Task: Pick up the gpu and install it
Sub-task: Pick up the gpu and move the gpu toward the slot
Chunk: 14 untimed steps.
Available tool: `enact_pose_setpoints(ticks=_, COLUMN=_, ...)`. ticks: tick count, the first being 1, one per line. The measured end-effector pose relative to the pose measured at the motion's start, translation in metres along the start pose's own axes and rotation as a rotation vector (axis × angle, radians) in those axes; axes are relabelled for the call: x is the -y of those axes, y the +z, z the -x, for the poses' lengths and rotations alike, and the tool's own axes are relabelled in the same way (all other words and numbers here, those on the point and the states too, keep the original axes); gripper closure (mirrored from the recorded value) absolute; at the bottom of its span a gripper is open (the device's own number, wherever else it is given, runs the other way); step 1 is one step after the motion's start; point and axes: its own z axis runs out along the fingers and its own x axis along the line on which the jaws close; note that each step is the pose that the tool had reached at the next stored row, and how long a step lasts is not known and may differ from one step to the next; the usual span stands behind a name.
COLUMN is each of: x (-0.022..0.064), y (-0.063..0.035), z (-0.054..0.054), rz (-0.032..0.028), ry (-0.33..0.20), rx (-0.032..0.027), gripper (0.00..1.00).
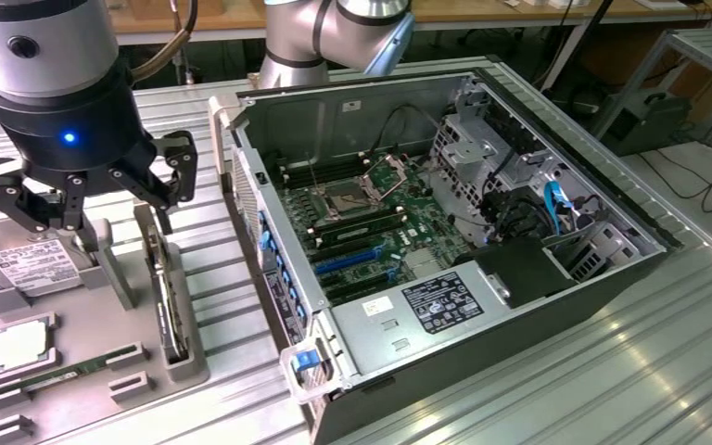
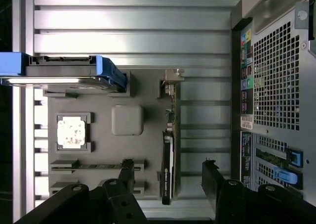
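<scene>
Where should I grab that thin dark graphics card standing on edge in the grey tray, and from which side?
Grip the thin dark graphics card by its upper long edge, probably from straight above, one finger on each flat face: it stands on edge in a slot of the grey tray, leaving its top free.

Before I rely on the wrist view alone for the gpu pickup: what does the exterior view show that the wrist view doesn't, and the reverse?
The exterior view adds the open case's inside: the motherboard and the labelled power supply. The wrist view adds the case's port panel and vent grille, seen face-on. Both share the tray with the gpu standing on edge, the hard drive, the processor, and the open claw over the gpu.
</scene>
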Motion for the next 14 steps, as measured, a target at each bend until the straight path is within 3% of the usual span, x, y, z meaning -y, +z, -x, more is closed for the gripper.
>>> enact_pose_setpoints(ticks=14, x=0.0006, y=0.0091, z=-0.0001, rz=0.0, ry=0.0, rx=-0.0026, gripper=0.34)
